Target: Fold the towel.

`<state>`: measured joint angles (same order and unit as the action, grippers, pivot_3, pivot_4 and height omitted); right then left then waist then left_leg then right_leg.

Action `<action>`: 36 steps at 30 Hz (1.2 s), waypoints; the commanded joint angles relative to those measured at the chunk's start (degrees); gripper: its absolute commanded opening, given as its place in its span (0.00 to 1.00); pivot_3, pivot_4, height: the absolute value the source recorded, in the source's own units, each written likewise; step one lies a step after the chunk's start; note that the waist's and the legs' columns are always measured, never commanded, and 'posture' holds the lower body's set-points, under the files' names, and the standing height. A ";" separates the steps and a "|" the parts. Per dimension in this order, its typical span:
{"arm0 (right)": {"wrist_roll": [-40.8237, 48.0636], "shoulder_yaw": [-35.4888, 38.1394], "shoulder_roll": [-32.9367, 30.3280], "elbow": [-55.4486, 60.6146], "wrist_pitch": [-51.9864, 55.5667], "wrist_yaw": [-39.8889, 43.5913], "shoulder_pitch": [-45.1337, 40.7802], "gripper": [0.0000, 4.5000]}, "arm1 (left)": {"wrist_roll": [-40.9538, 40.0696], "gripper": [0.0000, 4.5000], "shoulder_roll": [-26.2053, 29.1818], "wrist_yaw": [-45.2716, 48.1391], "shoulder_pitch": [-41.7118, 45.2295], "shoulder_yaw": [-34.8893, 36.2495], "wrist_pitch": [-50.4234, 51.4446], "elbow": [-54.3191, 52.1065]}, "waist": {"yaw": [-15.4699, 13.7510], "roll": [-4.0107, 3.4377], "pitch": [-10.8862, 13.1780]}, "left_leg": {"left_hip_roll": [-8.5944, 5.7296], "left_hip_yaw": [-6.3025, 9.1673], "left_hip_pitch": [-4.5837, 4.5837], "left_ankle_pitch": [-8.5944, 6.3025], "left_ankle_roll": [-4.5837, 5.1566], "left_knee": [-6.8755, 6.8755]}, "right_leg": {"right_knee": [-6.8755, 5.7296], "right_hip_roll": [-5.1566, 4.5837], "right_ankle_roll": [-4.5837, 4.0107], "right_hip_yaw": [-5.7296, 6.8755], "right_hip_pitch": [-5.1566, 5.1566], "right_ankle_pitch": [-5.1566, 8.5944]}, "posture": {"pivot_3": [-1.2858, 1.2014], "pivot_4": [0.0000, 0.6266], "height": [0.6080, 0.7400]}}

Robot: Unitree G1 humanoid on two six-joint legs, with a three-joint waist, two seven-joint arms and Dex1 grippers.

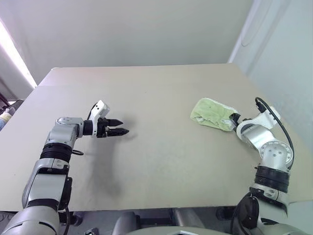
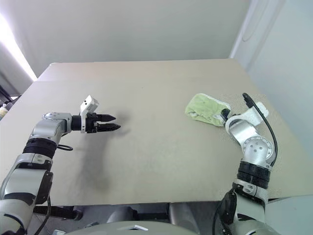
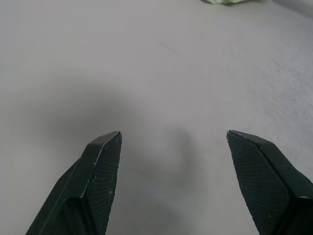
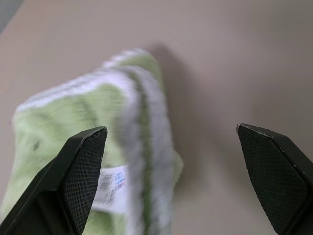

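Observation:
The towel (image 1: 211,113) is a light green terry bundle with white edging, lying folded over on the right side of the table. Its small white label (image 4: 110,188) shows in the right wrist view. My right gripper (image 4: 171,128) is open at the towel's near right end, with the cloth ahead of its left finger and nothing gripped. My left gripper (image 1: 123,126) hovers over bare table on the left, well away from the towel. It is open, points towards the right, and holds nothing. A sliver of the towel (image 3: 225,1) shows in the left wrist view.
The beige table (image 1: 161,93) stretches wide between the two arms. Its right edge runs close past the towel and my right arm, beside a pale wall (image 1: 288,63). The front edge lies just below both elbows.

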<state>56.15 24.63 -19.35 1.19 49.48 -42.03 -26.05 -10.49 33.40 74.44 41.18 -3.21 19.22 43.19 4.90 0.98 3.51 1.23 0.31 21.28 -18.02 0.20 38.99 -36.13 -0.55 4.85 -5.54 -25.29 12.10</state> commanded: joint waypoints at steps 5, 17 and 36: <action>-8.41 -12.08 -11.52 9.03 -3.10 32.03 0.81 0.99 | -1.64 0.81 1.02 1.21 2.01 1.88 0.67 -1.10 | 0.53 -0.02 0.01 | -0.03 -0.02 0.00 0.00 0.00 0.07 | 0.04 -0.01 0.04 -0.01 0.03 0.01 | 0.52 0.00 0.79; -26.94 -18.15 -12.29 -14.56 -19.92 56.40 -2.39 0.99 | -1.17 0.81 2.28 -1.14 -1.95 2.48 -1.23 -5.03 | 0.86 0.05 -0.01 | -0.10 -0.03 -0.08 0.00 0.00 0.15 | 0.01 -0.03 0.13 -0.03 0.11 -0.05 | 0.52 0.00 0.79; -39.11 -17.24 -9.39 -18.09 -25.89 61.98 -4.58 0.99 | -2.32 0.81 2.25 -5.04 -4.22 4.07 -1.91 -8.26 | 0.75 0.02 0.01 | -0.15 0.01 -0.89 0.00 -0.01 0.13 | 0.01 -0.07 0.24 -0.04 0.84 0.03 | 0.52 0.00 0.79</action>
<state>14.38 4.39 -26.76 -25.17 22.07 17.71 -30.29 -12.03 35.20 69.54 35.78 -0.63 18.33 34.57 5.66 1.00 3.52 1.08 0.32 20.38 -18.02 0.19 39.12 -36.12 -0.61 5.10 -5.58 -24.45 12.13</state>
